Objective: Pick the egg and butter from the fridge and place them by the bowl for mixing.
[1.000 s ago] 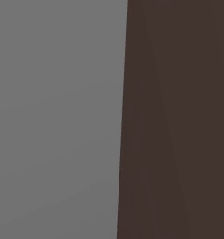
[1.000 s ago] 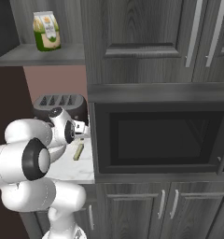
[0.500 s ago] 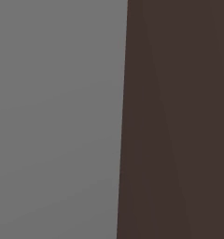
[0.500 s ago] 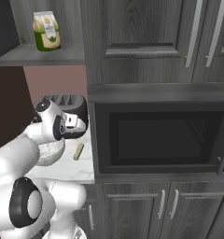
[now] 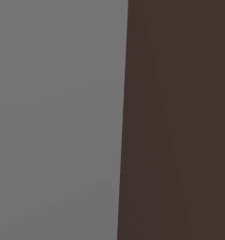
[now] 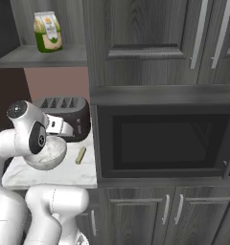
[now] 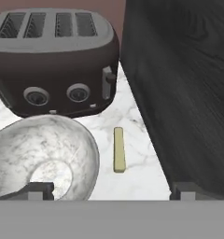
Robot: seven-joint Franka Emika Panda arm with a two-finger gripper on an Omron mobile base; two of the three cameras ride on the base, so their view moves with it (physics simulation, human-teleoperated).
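Now: butter lying on the marble counter beside the bowl

We are looking down from the hand at a white marble counter (image 7: 132, 179) with grey veining. The bowl (image 7: 44, 156) is sitting at the lower left, round, pale and speckled inside; nothing is showing in the part we can see, and its lower edge is being cut off by the frame. Just to its right, apart from the rim, the butter (image 7: 118, 149) is lying flat as a slim, pale olive-yellow stick. Behind both, a dark, glossy four-slot toaster (image 7: 55, 60) is standing with two round dials facing us. A dark wood-grain cabinet side (image 7: 184, 88) is filling the right.

We are seeing the gripper (image 7: 111, 190) with its two small dark fingertips (image 7: 39, 190) spread wide at the bottom edge, holding nothing.

From the right base view, the arm is covering part of the bowl. A green-and-yellow carton (image 6: 48, 31) is standing on a grey shelf (image 6: 45, 56), and a black microwave (image 6: 162, 136) is sitting in the grey cabinetry. The left base view is giving us flat grey and brown surfaces we cannot identify.
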